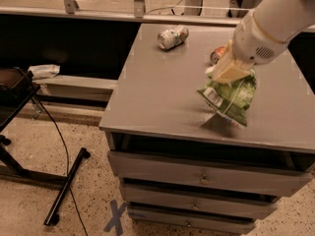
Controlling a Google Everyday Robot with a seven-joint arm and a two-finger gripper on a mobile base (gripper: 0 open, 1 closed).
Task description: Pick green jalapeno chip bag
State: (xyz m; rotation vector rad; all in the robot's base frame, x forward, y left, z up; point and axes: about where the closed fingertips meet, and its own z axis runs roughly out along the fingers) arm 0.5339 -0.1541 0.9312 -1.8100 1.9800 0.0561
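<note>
Pinched shut on the top of the crumpled light-green foil chip bag [234,98]: cream two-finger gripper [229,73], at 3 o'clock over the grey cabinet top [157,92], with the bag dangling seemingly just clear. Raise straight up, slowly, grip firm, avoiding the orange soda can [216,56] at 11 o'clock.

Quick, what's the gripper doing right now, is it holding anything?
Gripper: closed on the green chip bag, holding it just above the table.

A lab, I'd say: taped floor X [116,216], loose cable [54,132]. My end effector [230,73] holds the green jalapeno chip bag [235,98] above the tabletop [157,92].
</note>
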